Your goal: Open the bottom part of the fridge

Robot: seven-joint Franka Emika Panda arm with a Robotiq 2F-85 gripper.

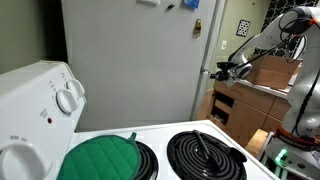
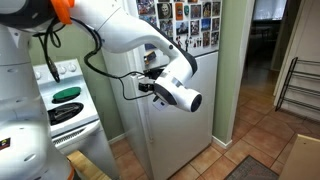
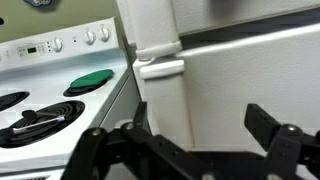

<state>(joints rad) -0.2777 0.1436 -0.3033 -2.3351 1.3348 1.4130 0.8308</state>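
bottom door (image 3: 250, 75) — upright, long axis vertical

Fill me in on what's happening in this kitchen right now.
A robot arm is reaching toward the front of the fridge, which stands beside a white stove. Its gripper is open and empty. In the wrist view it faces the upright handle at the edge of the lower door. Nothing is gripped yet, and the lower door looks shut, so the opening has not begun.
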